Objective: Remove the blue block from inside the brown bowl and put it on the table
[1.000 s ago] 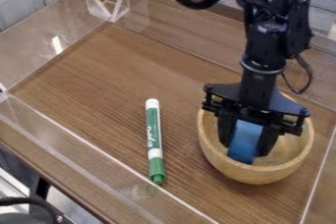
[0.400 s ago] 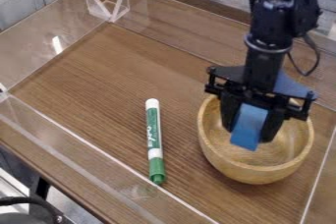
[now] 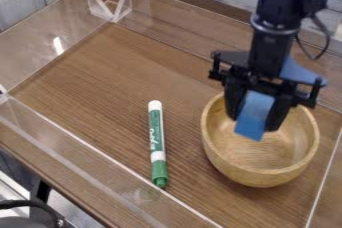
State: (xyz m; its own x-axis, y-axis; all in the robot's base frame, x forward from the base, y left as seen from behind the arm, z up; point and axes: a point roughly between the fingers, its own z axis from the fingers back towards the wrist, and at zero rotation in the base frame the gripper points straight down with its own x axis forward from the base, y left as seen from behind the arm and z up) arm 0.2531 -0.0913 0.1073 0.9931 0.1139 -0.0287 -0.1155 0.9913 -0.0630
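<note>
The blue block [image 3: 250,114] hangs above the brown bowl [image 3: 261,162], clear of its inside, with my gripper [image 3: 254,110] shut on it and pointing straight down. The block's lower end sits just over the bowl's opening. The bowl rests at the right of the table [image 3: 94,82] and shows a bare wooden inside. The black arm rises out of the top of the frame.
A green-and-white marker pen [image 3: 156,142] lies on the table left of the bowl. Low clear acrylic walls [image 3: 54,137] run along the table's edges, with a folded clear piece [image 3: 110,4] at the back left.
My gripper has risen with the blue block in it, lifting the block from the bowl's inside to above its rim. The bowl and the pen have stayed put.
</note>
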